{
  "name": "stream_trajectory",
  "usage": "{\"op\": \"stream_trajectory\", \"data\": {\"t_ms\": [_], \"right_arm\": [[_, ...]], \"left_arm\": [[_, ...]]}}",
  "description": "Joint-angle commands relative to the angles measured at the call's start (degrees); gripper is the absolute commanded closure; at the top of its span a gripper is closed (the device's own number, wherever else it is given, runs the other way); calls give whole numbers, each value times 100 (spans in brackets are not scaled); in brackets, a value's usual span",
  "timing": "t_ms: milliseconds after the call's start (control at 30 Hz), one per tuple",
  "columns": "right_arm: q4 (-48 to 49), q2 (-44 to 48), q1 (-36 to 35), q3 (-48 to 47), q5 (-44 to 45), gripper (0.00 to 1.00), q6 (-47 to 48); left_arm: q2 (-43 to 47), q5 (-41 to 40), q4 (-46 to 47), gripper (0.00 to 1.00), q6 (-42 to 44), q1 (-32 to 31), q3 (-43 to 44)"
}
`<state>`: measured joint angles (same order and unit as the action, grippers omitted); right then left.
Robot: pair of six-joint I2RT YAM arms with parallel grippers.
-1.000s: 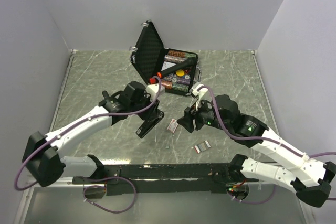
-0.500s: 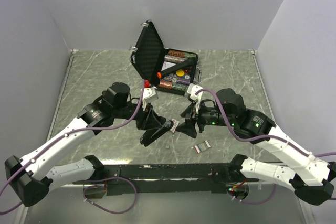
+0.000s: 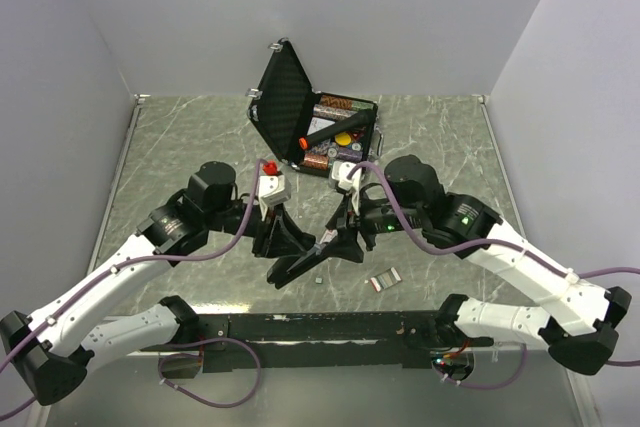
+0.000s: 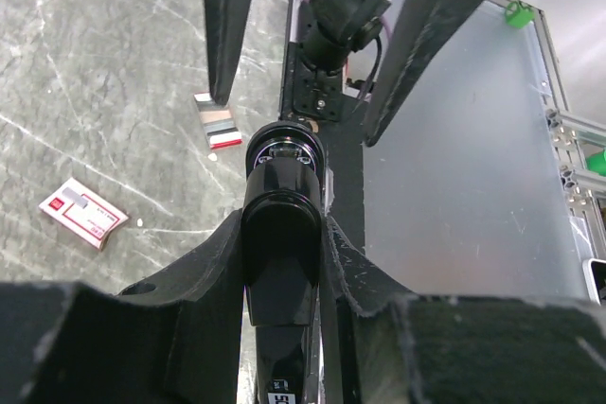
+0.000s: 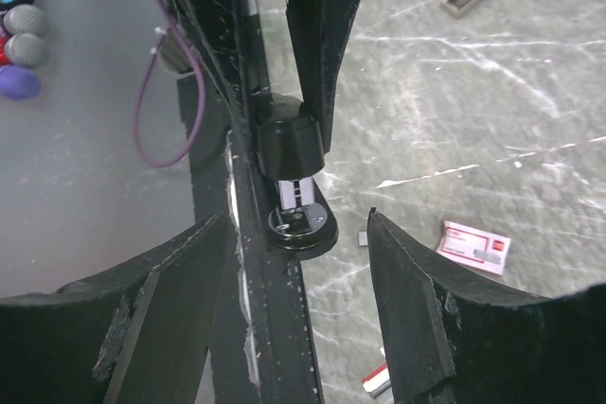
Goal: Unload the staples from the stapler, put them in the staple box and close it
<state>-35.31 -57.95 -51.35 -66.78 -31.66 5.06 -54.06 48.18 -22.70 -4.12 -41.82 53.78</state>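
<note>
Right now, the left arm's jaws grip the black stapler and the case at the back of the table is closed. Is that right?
No: the case is open, its lid raised, as the top external view shows. The left arm's jaws do grip the black stapler.

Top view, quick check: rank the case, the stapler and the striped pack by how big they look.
1. case, largest by far
2. stapler, partly hidden but clearly smaller than the case
3. striped pack, smallest
</note>
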Motion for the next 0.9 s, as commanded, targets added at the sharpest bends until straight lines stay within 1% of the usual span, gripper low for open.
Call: {"op": "stream_trajectory", "data": {"t_ms": [0, 367, 533, 800, 867], "right_arm": [[103, -67, 2, -239, -376, 32, 153], [358, -365, -129, -151, -552, 34, 83], [446, -454, -164, -133, -613, 36, 65], [472, -471, -191, -72, -657, 54, 83], [472, -463, -191, -37, -675, 61, 83]], "left_arm": [[229, 402, 600, 99, -98, -19, 71], [247, 473, 644, 99, -115, -28, 54], [230, 508, 661, 99, -124, -28, 45], [265, 552, 714, 99, -150, -28, 36], [291, 552, 749, 99, -177, -19, 27]]}}
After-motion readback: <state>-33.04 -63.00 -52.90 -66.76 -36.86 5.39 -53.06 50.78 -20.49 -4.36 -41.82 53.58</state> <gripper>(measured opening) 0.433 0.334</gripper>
